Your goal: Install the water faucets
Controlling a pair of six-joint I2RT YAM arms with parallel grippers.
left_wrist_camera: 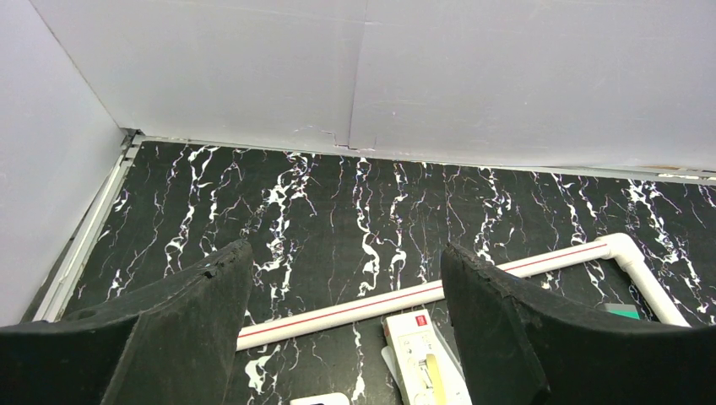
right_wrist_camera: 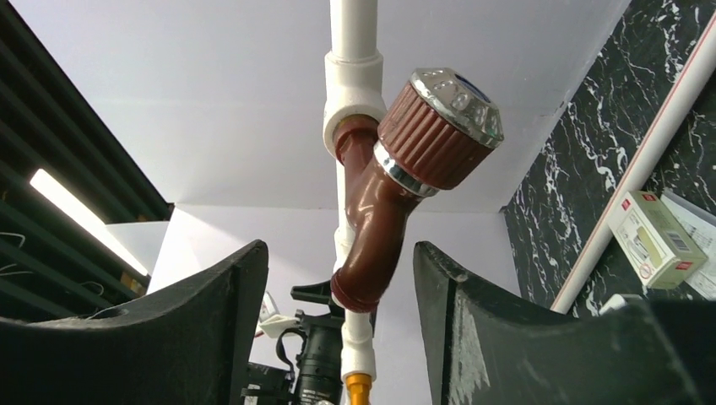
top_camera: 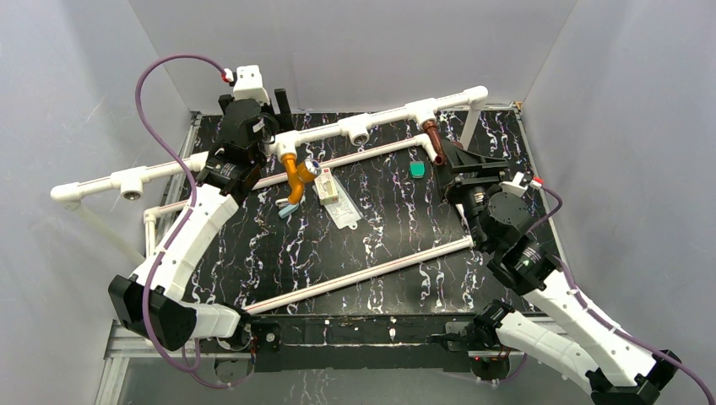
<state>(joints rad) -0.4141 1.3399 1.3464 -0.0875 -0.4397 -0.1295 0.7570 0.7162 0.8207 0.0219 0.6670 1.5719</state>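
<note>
The orange-yellow faucet (top_camera: pixel 295 173) with a silvery knob hangs from a tee on the raised white pipe (top_camera: pixel 388 116); its tip shows in the right wrist view (right_wrist_camera: pixel 357 390). The dark reddish-brown faucet (top_camera: pixel 433 141) sits in a tee (right_wrist_camera: pixel 353 93) further right, spout up (right_wrist_camera: pixel 380 228). My right gripper (top_camera: pixel 452 159) is open just below it; the spout end lies between the fingers (right_wrist_camera: pixel 338 278) with a gap on each side. My left gripper (top_camera: pixel 283 114) is open and empty behind the orange faucet; its wrist view (left_wrist_camera: pixel 346 287) shows the table.
A small green flat piece (top_camera: pixel 417 169) lies by the right gripper. A white box (top_camera: pixel 327 190) and a clear packet (top_camera: pixel 344 211) lie mid-table. A low red-striped pipe frame (top_camera: pixel 363 274) runs across the black marbled table. Open tee sockets (top_camera: pixel 360 135) (top_camera: pixel 131 192) face forward. Walls stand close around.
</note>
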